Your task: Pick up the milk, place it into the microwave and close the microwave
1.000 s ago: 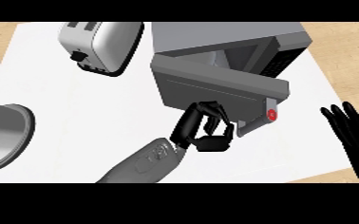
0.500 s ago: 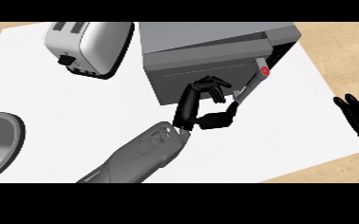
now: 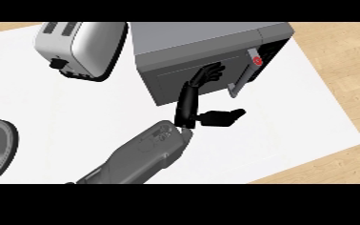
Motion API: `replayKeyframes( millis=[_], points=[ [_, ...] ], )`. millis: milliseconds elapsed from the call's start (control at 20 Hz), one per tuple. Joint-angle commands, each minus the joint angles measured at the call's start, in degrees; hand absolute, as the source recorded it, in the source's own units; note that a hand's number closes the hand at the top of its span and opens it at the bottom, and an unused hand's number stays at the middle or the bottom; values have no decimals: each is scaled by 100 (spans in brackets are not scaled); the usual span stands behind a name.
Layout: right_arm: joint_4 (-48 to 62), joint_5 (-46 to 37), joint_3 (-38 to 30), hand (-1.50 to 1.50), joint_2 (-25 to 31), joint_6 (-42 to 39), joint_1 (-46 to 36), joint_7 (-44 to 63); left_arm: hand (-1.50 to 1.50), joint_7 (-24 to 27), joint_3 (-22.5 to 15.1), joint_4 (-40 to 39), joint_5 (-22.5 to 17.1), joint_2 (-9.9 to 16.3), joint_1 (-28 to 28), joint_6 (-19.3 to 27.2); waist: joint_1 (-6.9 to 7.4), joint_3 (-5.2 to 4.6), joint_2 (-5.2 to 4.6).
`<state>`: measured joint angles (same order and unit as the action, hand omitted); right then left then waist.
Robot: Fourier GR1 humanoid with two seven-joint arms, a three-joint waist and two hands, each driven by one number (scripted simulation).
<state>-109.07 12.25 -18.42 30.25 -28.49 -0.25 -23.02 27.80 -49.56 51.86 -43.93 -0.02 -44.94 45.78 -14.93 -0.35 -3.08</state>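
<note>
microwave door (image 3: pixel 193 78) now shut, left hand (image 3: pixel 200 93) pressing it

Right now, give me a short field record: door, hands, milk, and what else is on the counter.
microwave door: fully shut against the microwave
door handle: at the door's right edge, red button above it
left hand: straight fingers pressed on the door front
right hand: not in view
milk: not visible
toaster: left of the microwave
plate: at the left edge

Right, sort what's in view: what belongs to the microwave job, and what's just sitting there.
Job:
microwave
its door
left hand, flat on the door
No milk in view.

Lying about:
toaster
plate, at the left edge
</note>
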Motion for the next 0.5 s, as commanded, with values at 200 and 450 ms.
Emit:
replayKeyframes(
  millis=[200, 450],
  points=[
    [42, -415, -250, 150, 357, 168, -346, -25, -150, 193, 428, -288, -571, 2, -421, 299, -21, 9, -110],
    [185, -451, -224, 150, 337, 281, -577, 7, -150, 363, 336, -350, -752, 2, -454, 233, 47, 12, -192]
  ],
)
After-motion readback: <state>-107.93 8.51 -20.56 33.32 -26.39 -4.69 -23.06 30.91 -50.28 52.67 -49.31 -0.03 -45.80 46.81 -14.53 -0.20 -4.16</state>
